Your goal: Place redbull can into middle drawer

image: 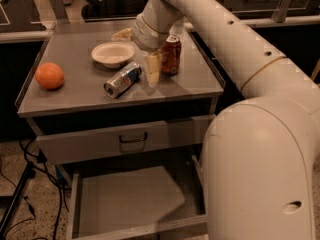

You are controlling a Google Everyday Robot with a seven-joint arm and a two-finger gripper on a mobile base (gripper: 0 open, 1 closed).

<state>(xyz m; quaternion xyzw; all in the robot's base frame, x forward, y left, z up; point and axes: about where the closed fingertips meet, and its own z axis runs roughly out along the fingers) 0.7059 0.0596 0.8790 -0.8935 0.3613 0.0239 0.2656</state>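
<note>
The redbull can (122,80) lies on its side on the grey tabletop (75,96), shiny end toward the front left. My gripper (152,70) points down just to the right of the can, between it and an upright red soda can (171,54), and is not touching the redbull can. The middle drawer (127,201) is pulled open below the table, and its flat grey floor is bare. My arm's large pale body covers the drawer's right side.
A white bowl (113,54) sits behind the can, and an orange (49,75) sits at the table's left. A closed drawer front with a dark loop handle (132,137) is above the open drawer. Cables and a stand leg (20,194) lie on the floor at left.
</note>
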